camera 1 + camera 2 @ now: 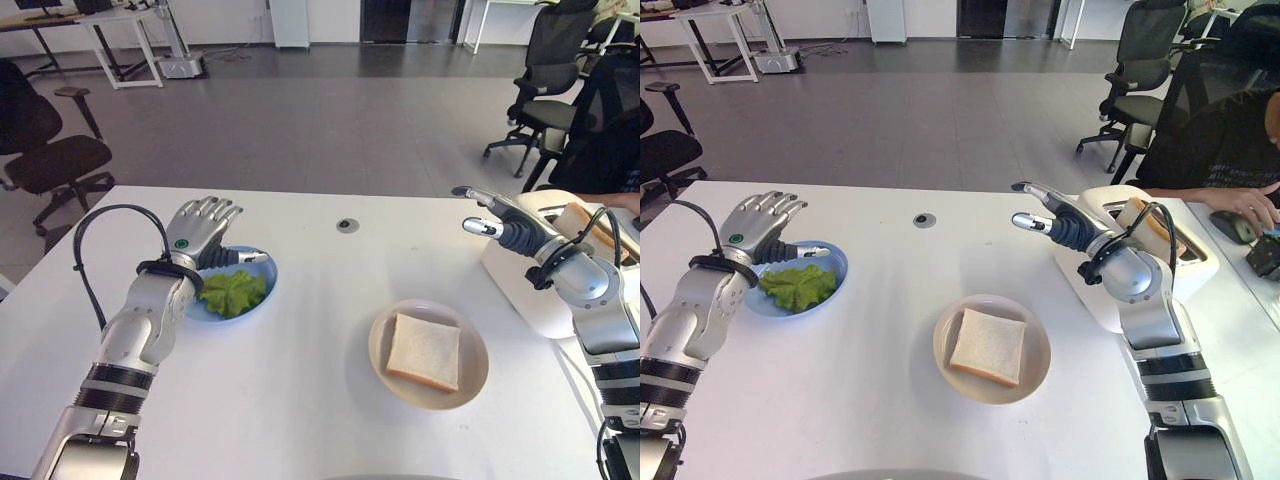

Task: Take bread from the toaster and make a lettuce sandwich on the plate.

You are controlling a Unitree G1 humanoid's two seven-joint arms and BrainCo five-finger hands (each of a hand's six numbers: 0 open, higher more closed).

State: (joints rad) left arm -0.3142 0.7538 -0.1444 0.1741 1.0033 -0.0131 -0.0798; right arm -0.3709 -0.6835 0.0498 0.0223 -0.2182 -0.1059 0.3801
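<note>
- White desk [320, 420] carries everything.
- Nearest, right of centre: beige round plate [478, 350] with one bread slice [424, 350] lying flat in it, nothing on top.
- Further back, left: blue bowl [270, 275] with green lettuce [235, 292] inside, leaves reaching the near rim.
- Left hand [203, 228] sits above the bowl's far-left rim, back of the hand up, fingers loose and not clenched, gripping nothing. Thumb lies over the far rim just above the lettuce; contact with the leaves can't be judged.
- Right hand [505, 228] is at the desk's right side, fingers stretched out flat and pointing left, released, nothing in it. It is just in front of the toaster, not touching the bread there.
- White toaster [1195, 275] near the right edge, with a second slice [1137, 212] standing up out of its slot.
- Small round grommet [347, 225] in the desk's far middle.
- Black office chairs [50, 150] on the grey floor beyond.
</note>
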